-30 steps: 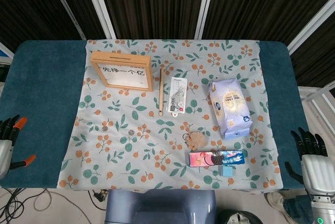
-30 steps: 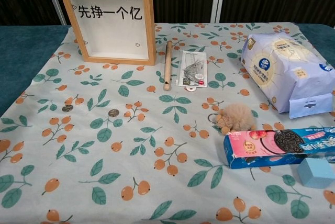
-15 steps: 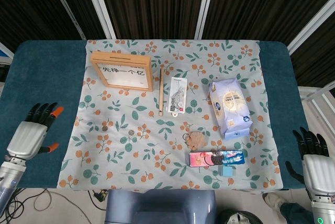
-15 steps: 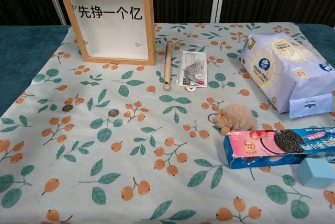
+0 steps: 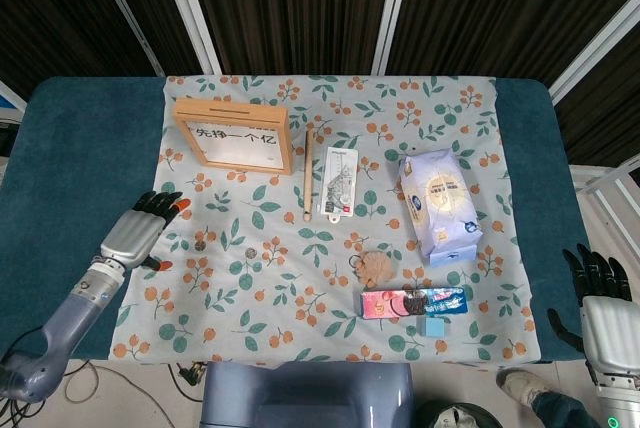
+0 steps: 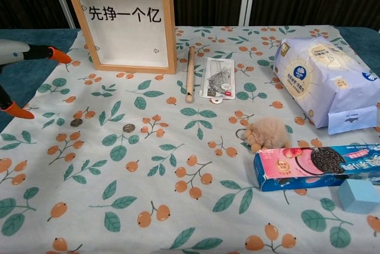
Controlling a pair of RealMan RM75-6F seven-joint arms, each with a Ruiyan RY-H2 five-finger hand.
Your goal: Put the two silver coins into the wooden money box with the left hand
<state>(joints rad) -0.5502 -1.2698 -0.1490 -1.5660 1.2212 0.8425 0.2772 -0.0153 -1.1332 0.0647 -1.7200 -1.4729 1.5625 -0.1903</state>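
Coins: two small silver discs, one (image 6: pixel 129 128) nearer the middle and one (image 6: pixel 76 122) to its left, lie flat on the floral cloth (image 5: pixel 330 298) in open space, well in front of the upright wooden box (image 6: pixel 126 22). Left hand (image 5: pixel 138 230), fingers spread and holding nothing, hangs at the cloth's left edge, near the left coin. Right hand (image 5: pixel 603 308), fingers apart and empty, sits off the table's right corner.

left hand (image 6: pixel 12 58): cut by chest-view left edge | right hand (image 5: pixel 603 318): cut by head-view bottom edge
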